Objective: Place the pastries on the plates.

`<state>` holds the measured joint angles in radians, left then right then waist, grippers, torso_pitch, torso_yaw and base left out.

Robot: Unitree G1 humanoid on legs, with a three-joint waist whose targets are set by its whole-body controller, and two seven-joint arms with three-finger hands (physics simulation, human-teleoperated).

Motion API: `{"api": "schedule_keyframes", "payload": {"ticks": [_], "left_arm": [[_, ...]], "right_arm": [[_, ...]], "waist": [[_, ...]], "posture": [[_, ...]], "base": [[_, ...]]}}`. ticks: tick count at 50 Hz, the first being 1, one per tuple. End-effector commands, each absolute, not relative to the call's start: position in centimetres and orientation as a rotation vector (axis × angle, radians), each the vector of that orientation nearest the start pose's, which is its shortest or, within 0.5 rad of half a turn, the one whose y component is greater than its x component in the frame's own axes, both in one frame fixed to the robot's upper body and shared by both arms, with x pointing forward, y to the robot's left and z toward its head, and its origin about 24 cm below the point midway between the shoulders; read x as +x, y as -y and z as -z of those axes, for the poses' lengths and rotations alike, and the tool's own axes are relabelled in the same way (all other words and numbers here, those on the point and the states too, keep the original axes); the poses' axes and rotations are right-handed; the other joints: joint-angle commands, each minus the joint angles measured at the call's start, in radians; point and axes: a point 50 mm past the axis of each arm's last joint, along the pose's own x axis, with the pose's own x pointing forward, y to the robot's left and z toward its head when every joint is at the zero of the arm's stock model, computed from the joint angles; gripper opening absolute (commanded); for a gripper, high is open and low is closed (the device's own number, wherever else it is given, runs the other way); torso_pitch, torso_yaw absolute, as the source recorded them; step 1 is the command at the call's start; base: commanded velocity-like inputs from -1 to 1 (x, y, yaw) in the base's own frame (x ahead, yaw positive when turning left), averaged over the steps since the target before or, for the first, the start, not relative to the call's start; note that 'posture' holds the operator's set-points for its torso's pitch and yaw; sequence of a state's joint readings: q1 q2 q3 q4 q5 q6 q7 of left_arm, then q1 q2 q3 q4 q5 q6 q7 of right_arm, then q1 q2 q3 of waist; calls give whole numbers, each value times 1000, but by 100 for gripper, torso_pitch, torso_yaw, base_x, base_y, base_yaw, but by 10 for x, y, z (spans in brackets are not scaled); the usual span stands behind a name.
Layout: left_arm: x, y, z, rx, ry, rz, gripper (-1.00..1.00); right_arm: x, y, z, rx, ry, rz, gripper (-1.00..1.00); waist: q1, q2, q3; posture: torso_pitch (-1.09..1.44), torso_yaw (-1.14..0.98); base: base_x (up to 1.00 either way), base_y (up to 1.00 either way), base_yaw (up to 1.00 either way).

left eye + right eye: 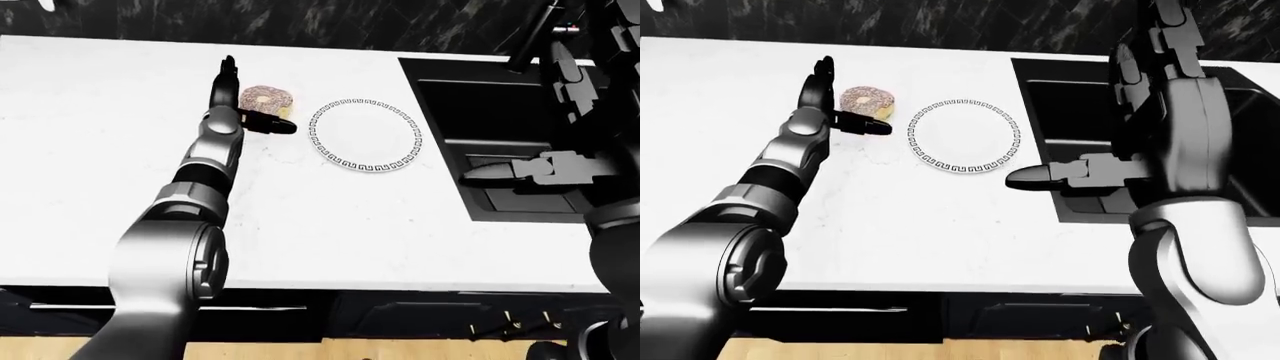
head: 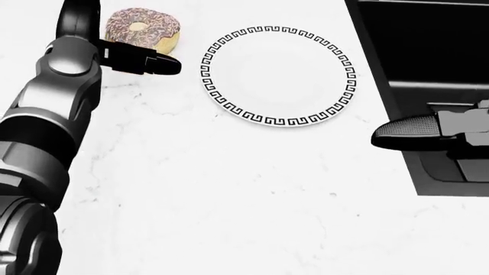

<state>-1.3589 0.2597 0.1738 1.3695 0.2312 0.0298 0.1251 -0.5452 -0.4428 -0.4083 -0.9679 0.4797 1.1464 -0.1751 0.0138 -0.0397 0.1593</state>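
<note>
A single doughnut (image 2: 141, 30) with pink icing and sprinkles lies flat on the white counter (image 2: 229, 195), just to the left of the plate (image 2: 277, 75) in the head view and apart from its patterned rim. The plate holds nothing yet.

The left hand (image 2: 114, 43) stands open against the doughnut's left side: one dark finger (image 2: 149, 62) reaches across just below the doughnut toward the plate, while the others rise along its far-left edge. The fingers bracket the pastry and are not closed on it.

The right hand (image 2: 435, 132) hovers open at the plate's right, over the edge of the black sink (image 2: 428, 51), holding nothing.

The doughnut is likely light and soft, with icing that may smear or dent under a hard squeeze. A gentle pinch across the outer ring, low on the plain dough sides, seems the safest hold; pressing from above would mar the topping. Being so light, it may skid on the smooth counter if a finger pushes before the opposite one meets it.
</note>
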Motion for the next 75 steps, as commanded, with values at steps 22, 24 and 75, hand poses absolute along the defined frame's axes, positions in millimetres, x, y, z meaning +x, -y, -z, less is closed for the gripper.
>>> {"api": "schedule_keyframes", "payload": {"ticks": [22,24,75], "left_arm": [[434,-164,-252,347,148,-232,100],[434,-165,-252,343,150,-241,100],[431,-159,-283,367,260,-291,-53]], "right_arm": [[205,201,-295,-149,500,101,100],[204,201,-296,-149,501,102,100],[191,203,-303,-163,515,107,100]], "waist": [[1,-5,7],[2,-5,7],[7,-16,15]], "posture": [[31,0],[31,0],[31,0]], "base": [[0,0,0],[0,0,0],[0,0,0]]}}
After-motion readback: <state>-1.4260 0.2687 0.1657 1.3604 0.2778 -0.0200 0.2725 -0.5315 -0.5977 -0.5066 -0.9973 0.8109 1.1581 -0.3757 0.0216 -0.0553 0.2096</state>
